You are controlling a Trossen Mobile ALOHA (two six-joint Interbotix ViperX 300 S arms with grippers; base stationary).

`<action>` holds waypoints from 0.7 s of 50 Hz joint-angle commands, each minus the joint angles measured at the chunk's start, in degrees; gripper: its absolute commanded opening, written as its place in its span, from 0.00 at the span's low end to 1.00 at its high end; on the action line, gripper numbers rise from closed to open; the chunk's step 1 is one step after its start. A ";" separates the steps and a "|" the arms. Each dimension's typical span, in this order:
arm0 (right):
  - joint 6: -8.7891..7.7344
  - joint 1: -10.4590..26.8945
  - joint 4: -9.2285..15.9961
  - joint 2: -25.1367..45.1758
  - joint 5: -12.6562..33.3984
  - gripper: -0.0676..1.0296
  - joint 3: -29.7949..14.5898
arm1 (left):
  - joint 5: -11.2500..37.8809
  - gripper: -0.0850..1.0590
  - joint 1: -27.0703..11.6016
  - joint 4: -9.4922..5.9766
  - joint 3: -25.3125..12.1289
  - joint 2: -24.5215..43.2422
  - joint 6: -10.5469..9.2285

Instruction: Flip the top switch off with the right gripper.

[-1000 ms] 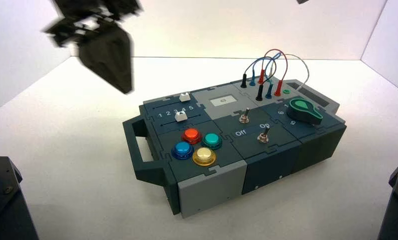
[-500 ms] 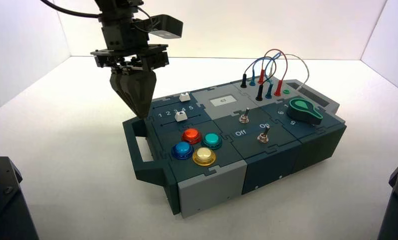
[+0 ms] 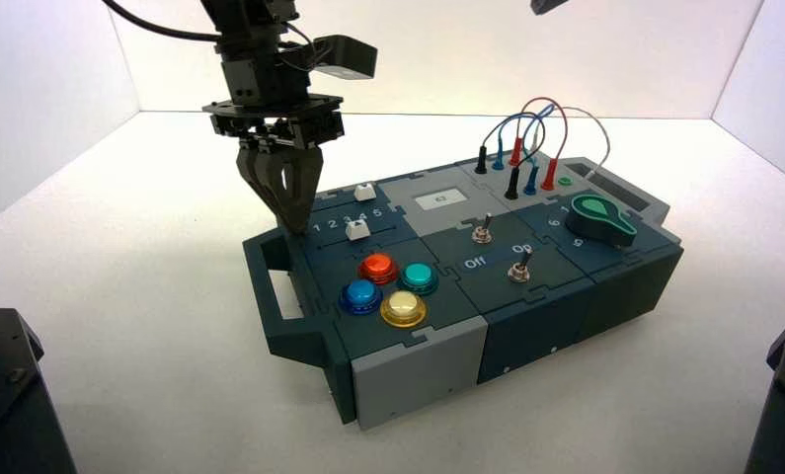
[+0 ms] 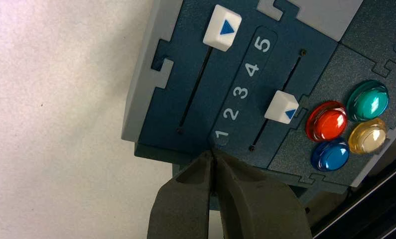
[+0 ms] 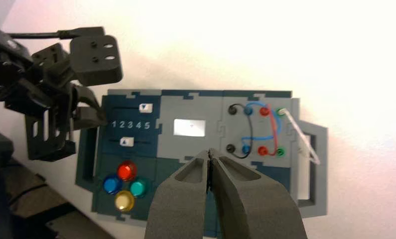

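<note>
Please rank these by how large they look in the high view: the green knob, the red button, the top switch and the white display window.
1. Green knob
2. Red button
3. White display window
4. Top switch

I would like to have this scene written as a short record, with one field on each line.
left tool: shut, over the box's left end, near the printed 1
right tool: shut, raised above the box
top switch: metal toggle, near the white display
display: white, in a grey panel
buttons: red, green, blue, yellow
knob: green, right side
</note>
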 commanded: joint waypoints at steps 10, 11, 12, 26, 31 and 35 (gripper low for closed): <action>0.62 0.44 2.64 2.46 5.27 0.04 -0.09 | -0.44 0.05 -1.67 0.35 -0.62 1.23 0.97; 0.62 0.44 2.99 2.81 5.71 0.04 0.09 | -0.44 0.05 -1.67 0.26 -0.70 1.23 0.97; 0.62 0.35 3.25 3.16 6.06 0.04 0.35 | -0.44 0.05 -1.67 0.26 -0.70 1.23 0.97; -0.26 0.79 8.79 10.63 6.06 0.04 3.87 | -0.44 0.05 -1.76 0.26 -0.70 1.14 0.97; -0.26 1.49 9.32 12.83 4.83 0.04 4.13 | -0.44 0.05 -1.76 0.26 -0.53 1.14 1.14; -0.26 1.85 9.58 14.50 3.96 0.04 4.22 | -0.44 0.05 -1.76 0.26 -0.53 1.05 1.32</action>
